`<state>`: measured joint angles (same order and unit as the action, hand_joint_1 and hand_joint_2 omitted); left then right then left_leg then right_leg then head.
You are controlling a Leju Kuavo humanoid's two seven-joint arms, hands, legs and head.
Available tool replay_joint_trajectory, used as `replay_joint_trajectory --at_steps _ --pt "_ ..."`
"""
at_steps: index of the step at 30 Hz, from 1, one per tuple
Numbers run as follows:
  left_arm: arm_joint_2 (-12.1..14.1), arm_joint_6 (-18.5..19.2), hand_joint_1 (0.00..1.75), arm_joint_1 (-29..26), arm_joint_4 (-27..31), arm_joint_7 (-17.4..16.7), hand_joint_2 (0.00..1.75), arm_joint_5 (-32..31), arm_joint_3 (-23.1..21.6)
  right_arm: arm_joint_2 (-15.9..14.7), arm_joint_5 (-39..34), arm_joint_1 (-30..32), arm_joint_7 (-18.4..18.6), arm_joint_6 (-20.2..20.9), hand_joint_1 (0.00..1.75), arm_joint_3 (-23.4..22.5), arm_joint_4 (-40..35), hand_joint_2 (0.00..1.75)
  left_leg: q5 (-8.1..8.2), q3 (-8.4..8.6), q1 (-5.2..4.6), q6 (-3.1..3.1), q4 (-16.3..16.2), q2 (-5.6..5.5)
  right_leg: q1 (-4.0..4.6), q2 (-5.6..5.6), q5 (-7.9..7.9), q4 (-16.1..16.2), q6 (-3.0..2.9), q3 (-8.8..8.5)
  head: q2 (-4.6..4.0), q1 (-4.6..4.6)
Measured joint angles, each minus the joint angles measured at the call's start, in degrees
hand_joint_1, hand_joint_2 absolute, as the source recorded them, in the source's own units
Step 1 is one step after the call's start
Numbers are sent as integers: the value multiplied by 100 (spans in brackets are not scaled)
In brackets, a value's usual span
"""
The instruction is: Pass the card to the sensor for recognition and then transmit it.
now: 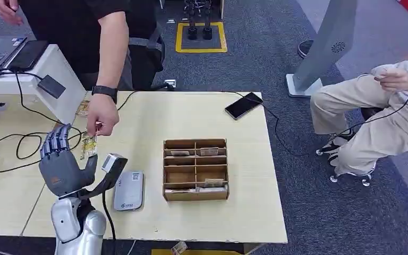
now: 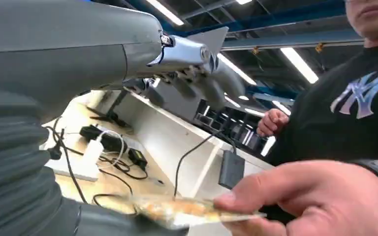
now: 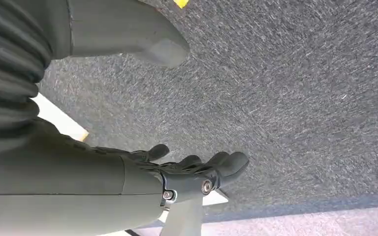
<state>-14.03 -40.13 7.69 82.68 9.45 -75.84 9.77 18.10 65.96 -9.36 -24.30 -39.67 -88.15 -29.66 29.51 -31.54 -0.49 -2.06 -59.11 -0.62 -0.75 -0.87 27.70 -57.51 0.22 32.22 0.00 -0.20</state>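
Left hand (image 1: 62, 162) raised above the counter (image 1: 202, 114), fingers upright and close together, thumb apart from them; card (image 1: 88, 145) sits just beside the thumb, pinched at its upper end by a person's hand (image 1: 102, 113) reaching in from beyond the counter; in the left wrist view the card (image 2: 187, 210) lies edge-on across the thumb with the person's hand (image 2: 315, 196) gripping the far end; the near end is blurred and partly hidden by the thumb, so cannot tell whether the left hand has closed on the card or only touches it; fingers above it look apart from it; print on the card too small to read; scanner (image 1: 112, 162) on a dark stem just past the thumb, flat grey reader (image 1: 128, 190) on the counter beside it; cardboard organiser (image 1: 195, 169) farther out from the hand, a few cards in its slots, contents hard to make out; right hand (image 3: 192, 169) hangs over grey carpet, fingers loosely extended and slightly curled, nothing in it; a seated person cut off at the frame edge.
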Motion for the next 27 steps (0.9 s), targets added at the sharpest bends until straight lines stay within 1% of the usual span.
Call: replay_joint_trajectory --at_steps 4,6,8,13,16,20,27 --pt "-22 0 175 28 -100 340 175 194 153 -4 -4 0 -5 0 0 0 2 175 0 0 0 0 0 0 0 -1 0 0 0 1 0 2" --pt "-37 0 175 57 -140 562 175 334 251 -7 -2 -1 -4 0 0 0 7 175 0 0 0 0 0 1 0 -1 0 0 0 2 0 2" --pt "-50 0 175 125 -164 688 175 415 358 -7 0 -2 -4 0 0 0 9 175 0 0 0 0 0 0 0 -1 0 0 0 1 0 2" --pt "-61 0 175 153 -223 782 175 505 483 -7 48 -3 53 0 0 0 24 175 0 1 0 0 0 2 0 -3 0 0 0 1 0 0" --pt "-66 0 175 150 -258 922 175 682 570 -7 48 7 68 0 0 0 26 175 0 0 0 0 0 2 0 -2 0 0 0 2 0 0" --pt "-72 0 175 142 -280 1081 175 767 642 -7 59 11 52 -2 0 0 33 175 0 0 0 0 0 2 0 -2 0 0 0 1 0 2" --pt "-72 0 175 132 -280 1090 175 789 686 -7 63 13 52 0 0 0 39 175 0 0 0 0 0 1 0 -2 0 0 0 1 0 2"
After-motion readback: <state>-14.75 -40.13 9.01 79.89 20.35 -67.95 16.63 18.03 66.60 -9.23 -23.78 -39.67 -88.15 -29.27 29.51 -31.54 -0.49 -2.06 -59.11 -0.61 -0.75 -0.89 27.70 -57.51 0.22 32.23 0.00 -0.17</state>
